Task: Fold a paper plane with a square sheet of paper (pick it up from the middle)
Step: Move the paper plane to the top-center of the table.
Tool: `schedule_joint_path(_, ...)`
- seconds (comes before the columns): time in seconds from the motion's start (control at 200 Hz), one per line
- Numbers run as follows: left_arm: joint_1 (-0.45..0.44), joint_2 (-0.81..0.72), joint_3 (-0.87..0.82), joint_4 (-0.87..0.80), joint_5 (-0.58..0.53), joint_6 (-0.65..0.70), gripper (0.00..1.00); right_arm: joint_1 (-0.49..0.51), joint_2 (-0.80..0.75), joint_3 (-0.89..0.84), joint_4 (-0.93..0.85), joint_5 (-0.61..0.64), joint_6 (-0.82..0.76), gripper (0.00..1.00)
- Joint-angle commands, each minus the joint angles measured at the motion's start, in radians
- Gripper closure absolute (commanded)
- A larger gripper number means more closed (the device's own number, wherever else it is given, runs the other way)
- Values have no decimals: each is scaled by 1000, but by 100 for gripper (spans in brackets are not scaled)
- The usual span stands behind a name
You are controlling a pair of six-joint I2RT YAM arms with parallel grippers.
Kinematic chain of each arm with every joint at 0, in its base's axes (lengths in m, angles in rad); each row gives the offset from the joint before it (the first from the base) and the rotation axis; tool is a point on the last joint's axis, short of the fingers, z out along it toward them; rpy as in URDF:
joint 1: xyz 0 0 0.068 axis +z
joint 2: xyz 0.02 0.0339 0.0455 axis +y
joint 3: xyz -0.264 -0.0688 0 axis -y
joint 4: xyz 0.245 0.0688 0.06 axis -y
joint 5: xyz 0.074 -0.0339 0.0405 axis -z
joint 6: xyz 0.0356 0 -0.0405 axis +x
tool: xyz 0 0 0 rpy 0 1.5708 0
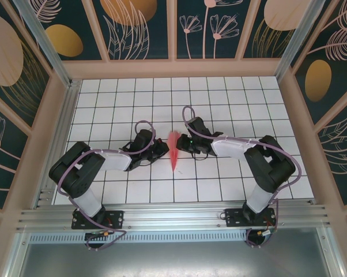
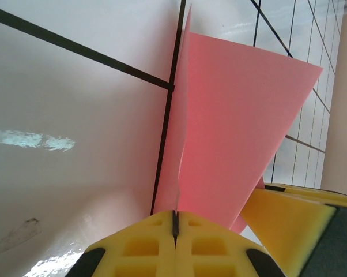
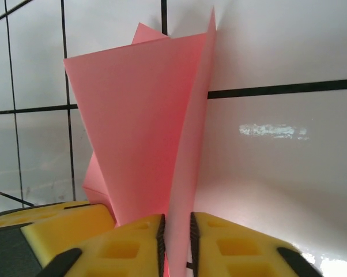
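Note:
The pink-red paper plane [image 1: 173,151] stands on edge at the middle of the table, its point toward the arms. It is a folded dart with layered flaps [image 2: 237,127] [image 3: 144,127]. My left gripper [image 1: 162,149] presses in from the left, its yellow jaws [image 2: 174,222] shut on a thin flap edge. My right gripper [image 1: 185,142] comes in from the right. Its jaws [image 3: 176,231] stand a narrow gap apart around another flap, and a sliver of table shows beside the paper. Each wrist view shows the other gripper's yellow finger [image 2: 294,219] [image 3: 58,225] beside the paper.
The white gridded tabletop [image 1: 231,98] is walled by wooden rails [image 1: 173,68] at the back and both sides. An aluminium frame [image 1: 173,216] carrying both arm bases runs along the near edge.

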State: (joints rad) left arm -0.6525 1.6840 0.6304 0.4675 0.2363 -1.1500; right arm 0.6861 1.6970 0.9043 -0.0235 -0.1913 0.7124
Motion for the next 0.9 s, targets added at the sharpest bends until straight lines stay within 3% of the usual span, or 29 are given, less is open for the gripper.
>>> schedule_joint_path(0.0,9,13,-17,15,5,1,100,-11,17,30,8,6,-3,88)
schedule_joint_path(0.19,19,13,-60,76,10,-44,100,-20,12,7,-24,52,9,96)
schedule_joint_path(0.651,19,58,-67,60,12,-81,100,-42,86,17,-93,50,49,93)
schedule_joint_path(0.771,20,63,-66,70,19,-83,100,-40,66,26,-98,49,44,85)
schedule_joint_path(0.896,20,63,-59,84,35,-81,100,-37,-13,26,-99,54,28,68)
